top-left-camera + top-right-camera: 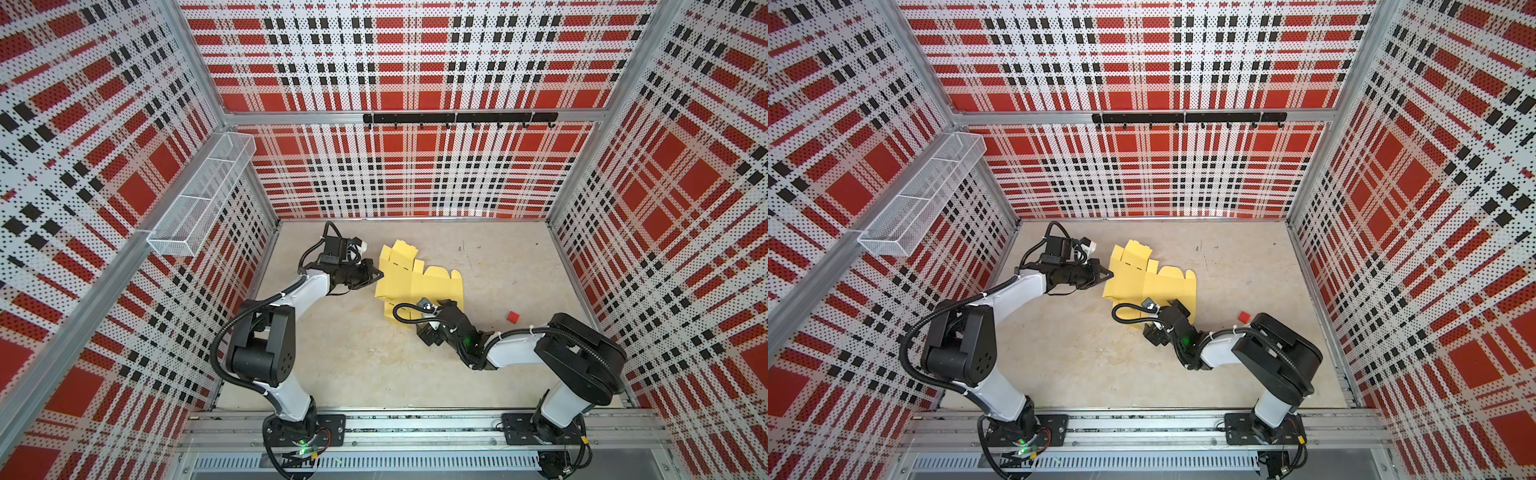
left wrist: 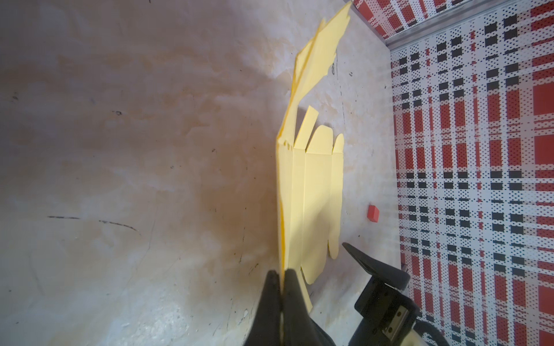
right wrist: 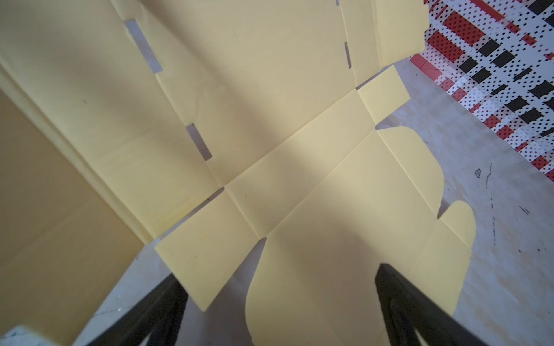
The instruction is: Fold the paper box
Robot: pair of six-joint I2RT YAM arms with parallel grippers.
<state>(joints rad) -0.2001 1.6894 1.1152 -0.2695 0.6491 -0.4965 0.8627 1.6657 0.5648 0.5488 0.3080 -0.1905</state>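
**Left claw gripping raised side of sheet; right claw open over flat flaps**

The paper box lay near the middle of the bench, a little toward 12 o'clock, as a part-formed die-cut sheet. Its 9 o'clock portion stood lifted off the surface, while the panels and rounded flaps toward 3 o'clock rested flat.

The left claw was pinched fully together on the sheet's 9 o'clock edge. The left wrist view showed thin card standing on edge between the two fingers. In my judgement this grip existed to hold that side wall up along its crease.

The right claw stood at the sheet's 6 o'clock edge, spread wide and holding nothing. Its fingers straddled a rounded flap from above. Whether they touched the card could not be told. The placement suggested readiness to pin or take that flap, so the sheet would not slide.

A small red cube sat apart, at 4 o'clock of the sheet, uninvolved.
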